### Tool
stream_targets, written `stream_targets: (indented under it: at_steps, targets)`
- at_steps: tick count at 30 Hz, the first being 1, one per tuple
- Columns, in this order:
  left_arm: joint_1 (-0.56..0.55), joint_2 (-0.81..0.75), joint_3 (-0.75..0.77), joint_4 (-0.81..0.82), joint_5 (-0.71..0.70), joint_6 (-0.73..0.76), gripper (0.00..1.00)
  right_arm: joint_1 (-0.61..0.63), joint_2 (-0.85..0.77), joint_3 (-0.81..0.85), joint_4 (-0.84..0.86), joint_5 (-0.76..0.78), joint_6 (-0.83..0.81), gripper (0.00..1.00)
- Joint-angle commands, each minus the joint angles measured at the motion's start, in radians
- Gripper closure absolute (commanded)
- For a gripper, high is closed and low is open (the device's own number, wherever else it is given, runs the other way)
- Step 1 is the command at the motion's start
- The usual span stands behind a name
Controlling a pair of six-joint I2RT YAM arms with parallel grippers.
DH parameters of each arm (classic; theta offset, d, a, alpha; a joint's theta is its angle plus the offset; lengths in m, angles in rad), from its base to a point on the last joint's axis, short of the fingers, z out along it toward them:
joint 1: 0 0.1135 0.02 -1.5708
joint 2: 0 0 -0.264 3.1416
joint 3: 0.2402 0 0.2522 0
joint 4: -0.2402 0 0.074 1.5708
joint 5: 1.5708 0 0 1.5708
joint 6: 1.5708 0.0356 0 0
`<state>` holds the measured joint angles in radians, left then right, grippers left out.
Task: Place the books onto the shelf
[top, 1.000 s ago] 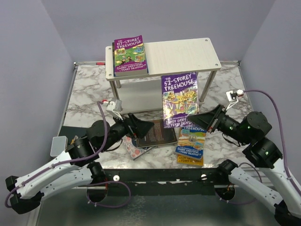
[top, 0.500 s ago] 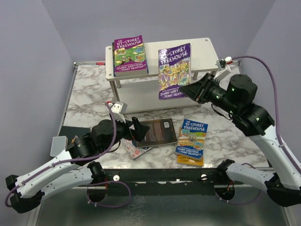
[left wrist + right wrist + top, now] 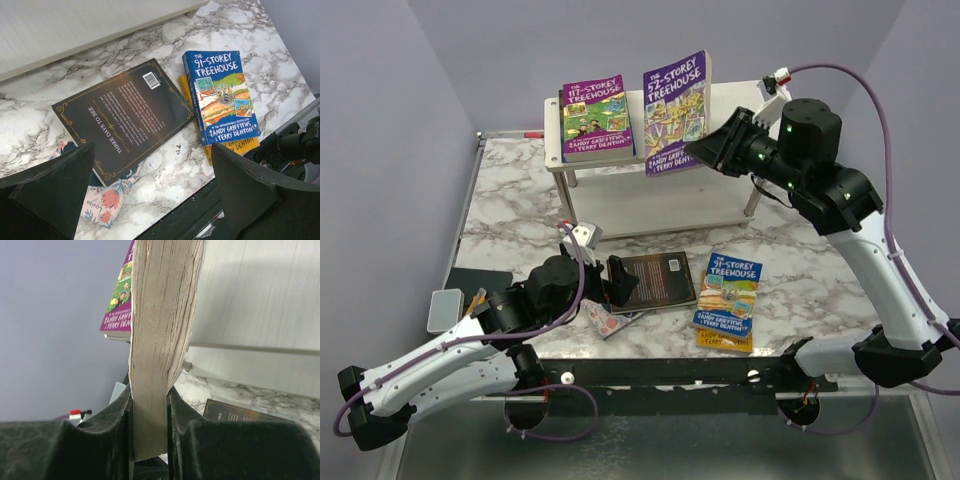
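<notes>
The shelf (image 3: 75, 22) is pale, matt, fine-grained wood. The table (image 3: 235, 25) is smooth, marble-veined. The dark book (image 3: 125, 112) has a sheeny cover. The held book (image 3: 155, 340) shows rough, yellowed paper edges. The right gripper (image 3: 149, 395) is matt black plastic.

Left arm (image 3: 450, 355) stretched low and forward, left gripper (image 3: 605, 285) angled downward with jaws spread wide and empty, right arm (image 3: 880, 260) lifted high with bent elbow, right gripper (image 3: 705, 152) pointing left, jaws pinched on the 52-Storey Treehouse book (image 3: 675, 112)

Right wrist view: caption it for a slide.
The right gripper clamps a purple-covered paperback edge-on, pages facing camera, near the white wooden shelf.
</notes>
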<state>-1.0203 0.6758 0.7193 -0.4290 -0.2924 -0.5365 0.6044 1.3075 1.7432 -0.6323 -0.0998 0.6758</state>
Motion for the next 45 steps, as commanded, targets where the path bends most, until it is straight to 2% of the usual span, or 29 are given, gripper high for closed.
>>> stream_targets:
  at_steps: [1,12,25,32,37,45]
  targets:
    - [0.003,0.002,-0.010,0.005,0.039,0.019,0.01,-0.031,0.062,0.117,-0.020,-0.043,-0.039,0.99]
    - [0.003,-0.013,0.033,-0.039,0.048,0.082,0.01,-0.157,0.211,0.246,-0.053,-0.267,-0.002,0.99]
    - [0.003,-0.015,0.006,-0.039,0.044,0.066,0.01,-0.209,0.388,0.387,-0.183,-0.373,-0.021,0.99]
    - [0.003,-0.013,0.005,-0.039,0.044,0.070,0.01,-0.213,0.435,0.415,-0.221,-0.356,-0.031,0.97]
    - [0.003,-0.013,0.005,-0.039,0.046,0.070,0.01,-0.219,0.455,0.431,-0.246,-0.331,-0.042,0.85]
    - [0.003,-0.004,0.005,-0.039,0.051,0.072,0.01,-0.225,0.483,0.450,-0.264,-0.314,-0.051,0.52]
